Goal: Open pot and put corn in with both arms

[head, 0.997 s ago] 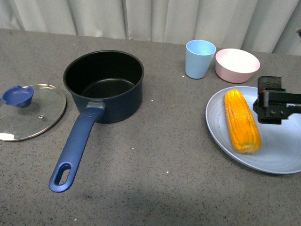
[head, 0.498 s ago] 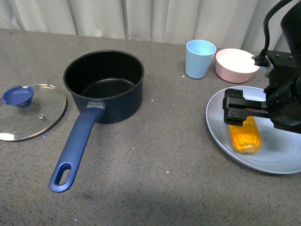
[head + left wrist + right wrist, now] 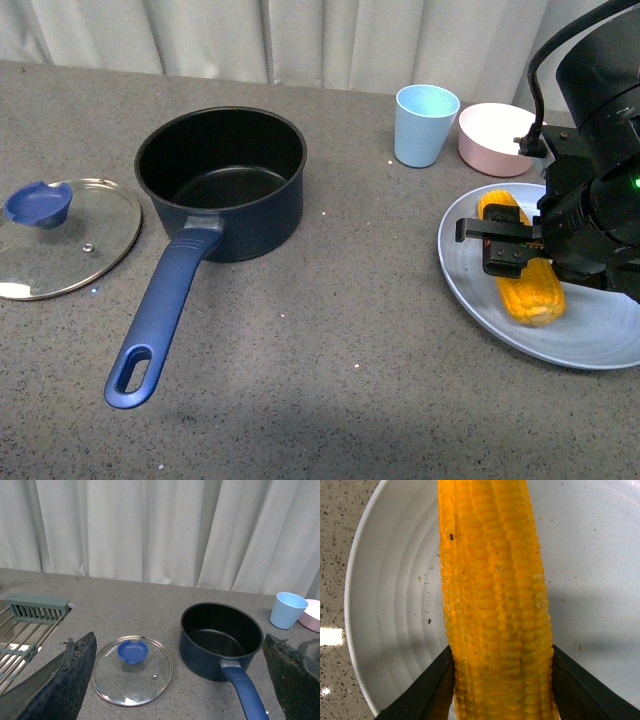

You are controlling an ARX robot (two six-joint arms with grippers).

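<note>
Countertop point(image 3: 330, 340), grey and speckled, filled most of the front view, and pale pleated curtains point(image 3: 300, 40) hung behind its far edge across the top of the frame. Left of centre I saw the pot point(image 3: 222, 180) standing open and empty, its long blue handle point(image 3: 165, 310) pointing toward the lower left. The glass lid point(image 3: 60, 240) lay flat on the surface at the left edge, apart from the pot, with its blue knob point(image 3: 38, 203) uppermost. At the right edge the corn point(image 3: 530, 290) lay on a pale blue plate point(image 3: 462, 262), and my right gripper point(image 3: 512, 247) sat down over it. The right wrist view showed its two fingers point(image 3: 427, 690) pressed against opposite sides of the cob, clamped on it. A light blue cup point(image 3: 426, 124) and a pink bowl point(image 3: 500, 135) stood side by side in the upper right, behind the plate. In the left wrist view the left gripper point(image 3: 177, 645) hung spread wide with nothing between its fingers. A slatted green-grey rack point(image 3: 30, 614) lay on the side of the lid away from the pot.
</note>
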